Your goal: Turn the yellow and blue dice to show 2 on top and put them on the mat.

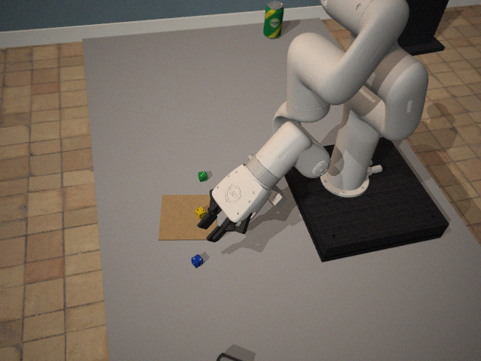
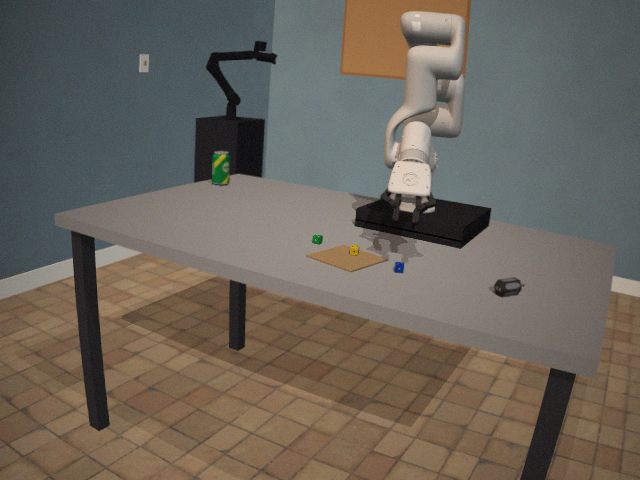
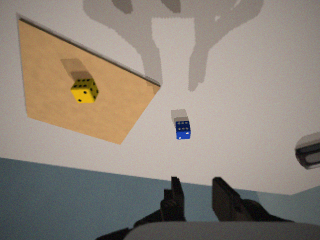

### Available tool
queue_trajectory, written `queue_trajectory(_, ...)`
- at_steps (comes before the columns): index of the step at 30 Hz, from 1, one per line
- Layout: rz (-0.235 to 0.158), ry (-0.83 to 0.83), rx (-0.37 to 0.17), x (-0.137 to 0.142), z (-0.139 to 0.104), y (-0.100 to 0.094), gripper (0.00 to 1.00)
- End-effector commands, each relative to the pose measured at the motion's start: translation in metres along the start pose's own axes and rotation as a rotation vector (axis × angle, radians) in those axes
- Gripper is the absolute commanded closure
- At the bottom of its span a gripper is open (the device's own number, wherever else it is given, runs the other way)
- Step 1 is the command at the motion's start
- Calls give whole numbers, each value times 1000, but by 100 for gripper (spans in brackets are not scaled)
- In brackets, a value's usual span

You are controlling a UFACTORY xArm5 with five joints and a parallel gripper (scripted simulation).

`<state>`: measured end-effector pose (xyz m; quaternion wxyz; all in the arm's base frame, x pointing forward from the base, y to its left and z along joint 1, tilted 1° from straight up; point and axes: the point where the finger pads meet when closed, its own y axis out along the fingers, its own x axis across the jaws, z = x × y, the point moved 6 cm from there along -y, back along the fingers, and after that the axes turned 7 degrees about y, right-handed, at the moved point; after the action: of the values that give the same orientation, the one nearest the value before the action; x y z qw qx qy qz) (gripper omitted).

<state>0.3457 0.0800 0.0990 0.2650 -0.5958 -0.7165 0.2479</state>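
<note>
The yellow die (image 1: pixel 199 212) (image 2: pixel 354 250) (image 3: pixel 84 91) sits flat on the tan mat (image 1: pixel 174 217) (image 2: pixel 330 255) (image 3: pixel 45 60); its top seems to show 2, with a 6 on the side toward the robot. The blue die (image 1: pixel 197 260) (image 2: pixel 399 267) (image 3: pixel 183 130) lies flat on the table beside the mat, a 6 on its robot side; its top pips are faint, perhaps 2. The green die (image 1: pixel 202 176) (image 2: pixel 317 239) lies off the mat on the other side; its top number is hard to read. My gripper (image 1: pixel 206 233) (image 2: pixel 405 220) (image 3: pixel 195 192) is partly open and empty, raised on the robot's side of the dice.
A green and yellow can (image 1: pixel 273 21) (image 2: pixel 220 168) stands at the table's far end. A dark faceted object (image 2: pixel 508 286) (image 3: pixel 309 151) lies beyond the blue die. The black base plate (image 1: pixel 373 217) (image 2: pixel 423 224) is behind the gripper.
</note>
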Motion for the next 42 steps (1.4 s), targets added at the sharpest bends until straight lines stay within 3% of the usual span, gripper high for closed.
queue_trajectory(1, 19, 1, 161, 2, -18, 4, 64)
queue_trajectory(6, 30, 3, 257, 3, -30, 8, 64)
queue_trajectory(9, 31, 3, 266, 4, -31, 8, 64)
queue_trajectory(11, 40, 4, 343, 5, -40, 12, 64)
queue_trajectory(14, 45, 5, 382, 5, -45, 13, 64)
queue_trajectory(24, 74, 8, 619, 8, -72, 25, 64)
queue_trajectory(26, 74, 8, 619, 8, -72, 25, 64)
queue_trajectory(32, 95, 11, 784, 10, -89, 35, 64)
queue_trajectory(36, 100, 12, 829, 11, -94, 38, 64)
queue_trajectory(40, 101, 12, 837, 11, -94, 38, 64)
queue_trajectory(41, 101, 12, 837, 11, -94, 38, 0)
queue_trajectory(42, 101, 12, 837, 11, -94, 38, 0)
